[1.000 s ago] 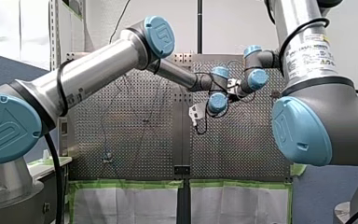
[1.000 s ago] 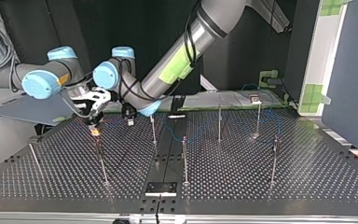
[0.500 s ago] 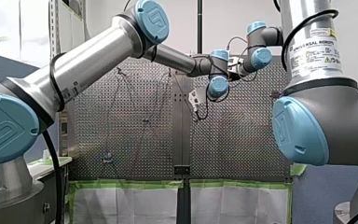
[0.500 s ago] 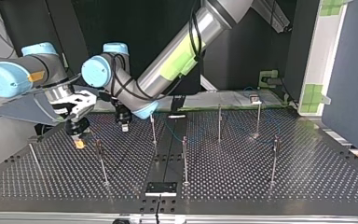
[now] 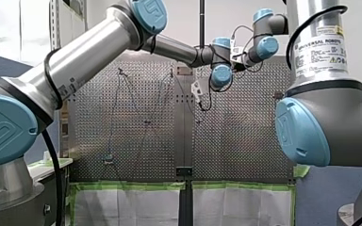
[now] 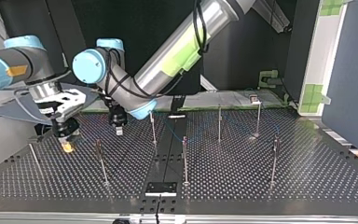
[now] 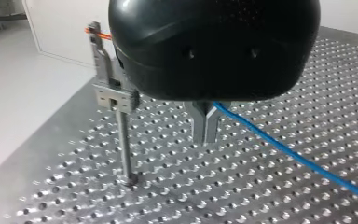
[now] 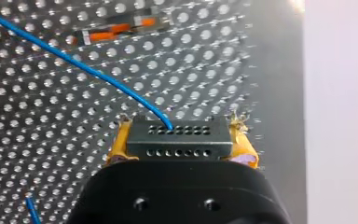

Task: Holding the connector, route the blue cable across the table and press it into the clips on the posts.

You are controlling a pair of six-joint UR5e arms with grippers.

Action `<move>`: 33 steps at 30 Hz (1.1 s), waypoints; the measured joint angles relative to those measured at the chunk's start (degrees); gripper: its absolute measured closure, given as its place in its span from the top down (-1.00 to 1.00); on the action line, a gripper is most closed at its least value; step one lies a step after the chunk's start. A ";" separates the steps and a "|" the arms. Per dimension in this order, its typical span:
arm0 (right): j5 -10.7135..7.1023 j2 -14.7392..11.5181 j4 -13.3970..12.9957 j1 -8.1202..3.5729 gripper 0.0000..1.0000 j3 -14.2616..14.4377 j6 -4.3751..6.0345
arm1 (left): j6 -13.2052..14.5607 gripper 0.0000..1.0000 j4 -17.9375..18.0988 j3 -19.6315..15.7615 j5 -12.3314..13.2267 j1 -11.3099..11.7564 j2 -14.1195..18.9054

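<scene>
Fingers (image 8: 116, 148) with yellow pads on my right gripper (image 8: 177, 142) are clamped on both ends of the connector (image 8: 177, 139). The blue cable (image 8: 88, 70) is seen to leave the holed face of the connector. A little away from the connector along the cable, the thin metal fingers (image 7: 199, 122) of my left gripper (image 7: 205, 133) are pressed together, apparently with the cable pinched between them.

For this step the cable should be held lightly taut between both grips. It should be brought level with the clip (image 8: 121, 29) ahead of the connector and pressed straight into the slot. The connector should not be twisted, since the cable could kink at its root.

The table (image 6: 261, 172) is a dull metal plate with regular round holes. The posts (image 7: 125, 149) are slender, smooth rods. The connector is a dark rectangular bar with two rows of tiny holes. The clip is a small metal piece with orange parts. The cable is thin and flexible.
</scene>
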 joint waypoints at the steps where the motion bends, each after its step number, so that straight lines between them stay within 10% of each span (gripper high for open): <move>1: -0.10 -0.15 0.10 -0.05 -1.00 -0.01 0.02 | 0.06 -1.00 0.00 0.00 0.00 0.02 0.19; 33: -3.76 1.98 -0.55 -2.06 -1.00 -2.03 0.22 | 3.30 -1.00 8.92 0.08 8.64 5.41 1.10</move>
